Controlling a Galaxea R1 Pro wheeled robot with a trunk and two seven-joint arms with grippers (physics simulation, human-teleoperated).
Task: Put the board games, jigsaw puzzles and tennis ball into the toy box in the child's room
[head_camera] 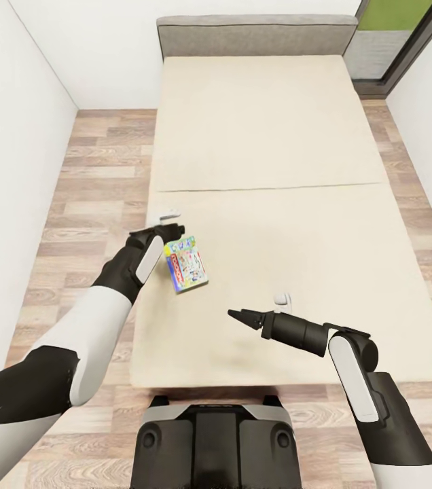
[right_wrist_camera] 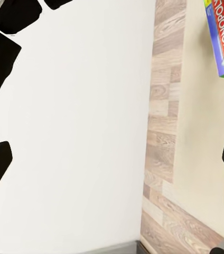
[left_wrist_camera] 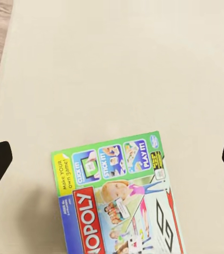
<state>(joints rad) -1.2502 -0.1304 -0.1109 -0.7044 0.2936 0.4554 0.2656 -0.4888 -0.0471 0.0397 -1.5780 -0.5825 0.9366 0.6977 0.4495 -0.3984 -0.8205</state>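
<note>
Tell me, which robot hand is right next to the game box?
The left gripper, at the Monopoly box near the bed's edge. The right gripper hangs farther away over bare mattress.

Head high over bed; wrists apparently close.

beige bed, grey headboard, wood floor, white wall

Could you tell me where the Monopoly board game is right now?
In the head view, the Monopoly board game lies flat on the bed near its left edge, just beside the left end effector.
</note>
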